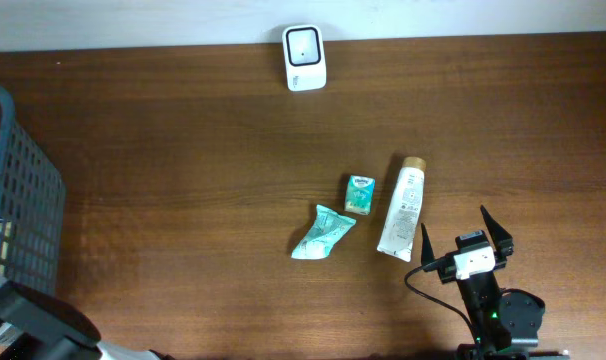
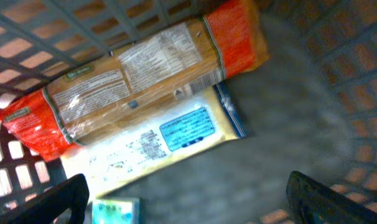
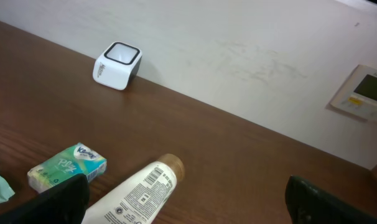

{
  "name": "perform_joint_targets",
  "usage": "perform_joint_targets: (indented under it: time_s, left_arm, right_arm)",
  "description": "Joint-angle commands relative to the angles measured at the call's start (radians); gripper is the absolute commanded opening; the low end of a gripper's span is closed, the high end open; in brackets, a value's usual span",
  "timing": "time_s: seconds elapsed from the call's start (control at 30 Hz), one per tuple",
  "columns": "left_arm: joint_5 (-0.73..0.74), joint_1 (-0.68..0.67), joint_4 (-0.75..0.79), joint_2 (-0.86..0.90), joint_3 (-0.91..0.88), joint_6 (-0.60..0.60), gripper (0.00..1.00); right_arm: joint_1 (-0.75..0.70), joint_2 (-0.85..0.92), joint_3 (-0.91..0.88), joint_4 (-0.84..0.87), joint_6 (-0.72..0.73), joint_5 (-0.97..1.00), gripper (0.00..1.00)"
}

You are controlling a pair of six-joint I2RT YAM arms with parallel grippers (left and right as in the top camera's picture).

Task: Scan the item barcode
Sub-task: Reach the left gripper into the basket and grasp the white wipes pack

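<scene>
The white barcode scanner (image 1: 304, 57) stands at the table's far edge, seen also as the scanner (image 3: 117, 65) in the right wrist view. A white tube with a gold cap (image 1: 403, 210) lies mid-table, its barcode facing up on the tube (image 3: 142, 190). My right gripper (image 1: 455, 228) is open just to the right of the tube's lower end and holds nothing. In its own view the right gripper (image 3: 188, 196) has the tube ahead and to the left, not between its fingers. My left gripper (image 2: 188, 196) is open inside the basket, above an orange packet (image 2: 145, 68) and a white packet (image 2: 157, 140).
A green tissue pack (image 1: 359, 193) and a crumpled teal packet (image 1: 321, 233) lie left of the tube. The dark mesh basket (image 1: 23, 200) stands at the left edge. A small teal item (image 2: 114, 211) lies by my left finger (image 2: 51, 202) in the basket.
</scene>
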Motion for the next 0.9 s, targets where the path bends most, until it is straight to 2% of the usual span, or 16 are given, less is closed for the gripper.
perform_joint_targets:
  time_s: [0.0,0.13,0.3,0.37,0.5,0.53,0.57,0.87]
  left_arm:
    - [0.096,0.05,0.065,0.075,-0.068,0.216,1.0]
    - [0.102,0.05,0.109,0.182,-0.07,0.453,0.98]
    - [0.101,0.05,0.108,0.246,-0.071,0.538,0.93]
    - [0.087,0.05,0.095,0.274,-0.074,0.597,0.88]
    - [-0.065,0.054,0.126,0.278,-0.127,0.605,0.84]
    - [-0.081,0.057,0.135,0.278,-0.137,0.605,0.84]
    - [-0.083,0.064,0.144,0.278,-0.15,0.603,0.78]
    - [-0.154,0.138,0.235,0.279,-0.256,0.594,0.68]
  right_arm:
    - [-0.006,-0.007,-0.009,0.002,0.005,0.002,0.99]
    - [-0.006,-0.007,-0.009,0.002,0.005,0.002,0.99]
    - [-0.006,-0.007,-0.009,0.002,0.005,0.002,0.99]
    - [-0.006,-0.007,-0.009,0.002,0.005,0.002,0.99]
    - [-0.006,-0.007,-0.009,0.002,0.005,0.002,0.99]
    - [-0.006,-0.007,-0.009,0.002,0.005,0.002,0.99]
    - [-0.006,-0.007,-0.009,0.002,0.005,0.002,0.99]
    - [-0.006,-0.007,-0.009,0.002,0.005,0.002,0.99]
